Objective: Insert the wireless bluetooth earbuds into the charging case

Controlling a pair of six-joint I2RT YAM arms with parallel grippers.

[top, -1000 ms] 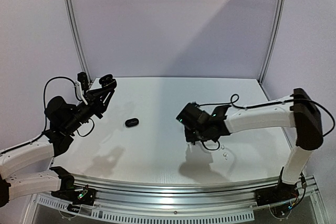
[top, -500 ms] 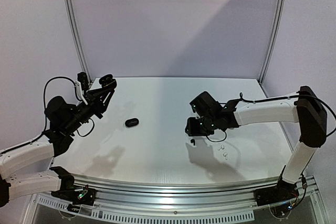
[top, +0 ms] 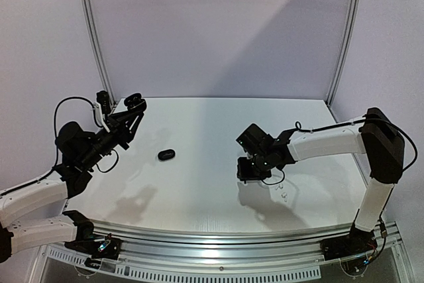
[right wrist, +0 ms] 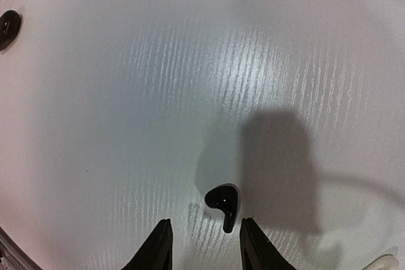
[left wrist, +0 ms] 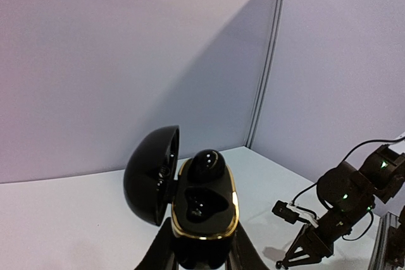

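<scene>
The left gripper (left wrist: 201, 258) was clamped on an open glossy black charging case with a gold rim (left wrist: 204, 210), raised over the far left corner of the white tabletop (top: 199, 190) (one seated black earbud (left wrist: 207, 164) filled its upper well). Right of the tabletop's centre the right gripper (right wrist: 206, 224) hung low, jaws partly apart and holding nothing. A loose glossy black earbud (right wrist: 223, 203) lay between its tips.

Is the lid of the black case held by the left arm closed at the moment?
No, the lid of the case stands swung open, showing one black earbud seated inside.
</scene>
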